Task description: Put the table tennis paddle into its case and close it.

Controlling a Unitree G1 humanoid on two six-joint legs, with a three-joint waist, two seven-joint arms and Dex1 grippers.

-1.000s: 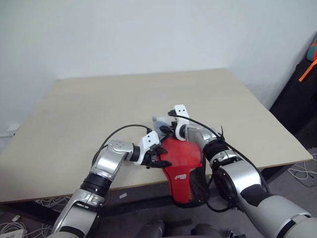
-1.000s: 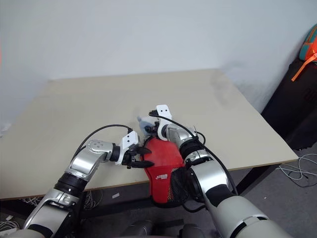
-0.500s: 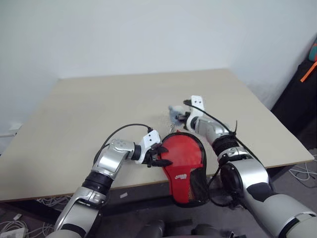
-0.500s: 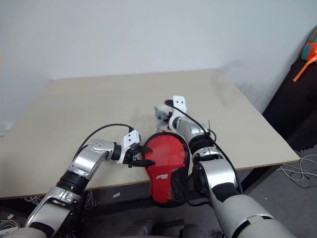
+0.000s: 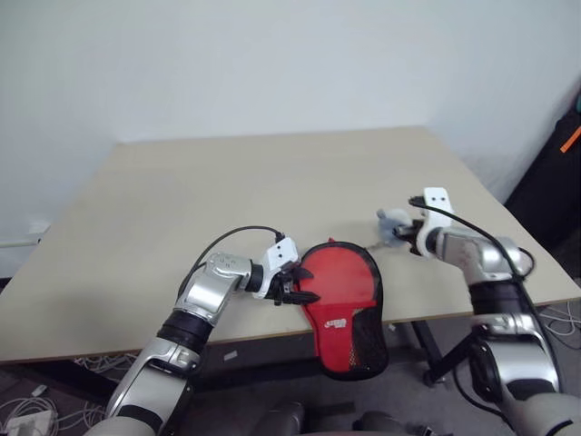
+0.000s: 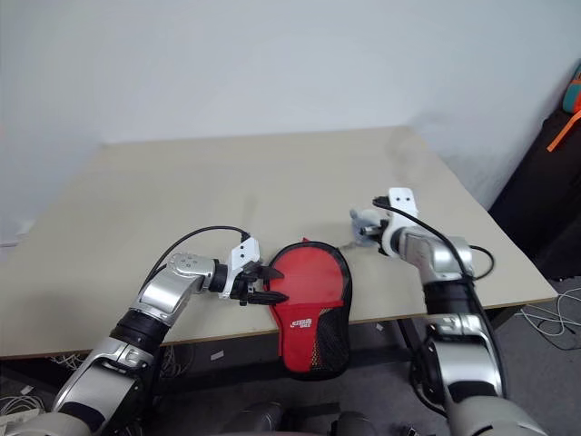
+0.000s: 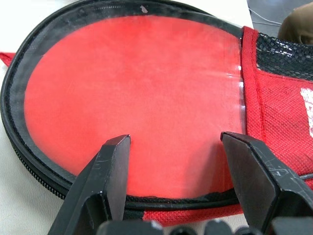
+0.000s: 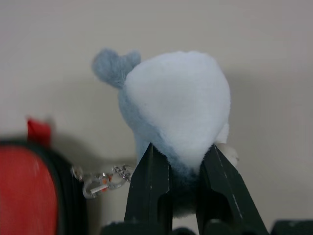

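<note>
The case (image 5: 340, 283) lies red face up at the table's front edge, and its black mesh end (image 5: 361, 343) hangs over that edge. A small red tab (image 8: 36, 131) sticks out at its round end. My left gripper (image 5: 301, 287) stands open at the case's left rim, its fingertips (image 7: 117, 147) spread over the red face (image 7: 137, 93). My right gripper (image 5: 406, 233) is to the right of the case, shut on a small grey-and-white plush lump (image 8: 176, 103). A short metal chain (image 8: 100, 178) runs from the lump toward the case. The paddle's red face shows through the case's clear window.
The beige table (image 5: 227, 191) stretches far behind and to the left of the case. Its right edge is close beside my right arm. A dark object with an orange strap (image 6: 567, 118) stands off the table at the far right. Cables (image 5: 27, 418) lie on the floor.
My right gripper has swung right from over the case's round end, carrying the plush lump clear of it. The whole red face now shows. The left gripper has stayed put.
</note>
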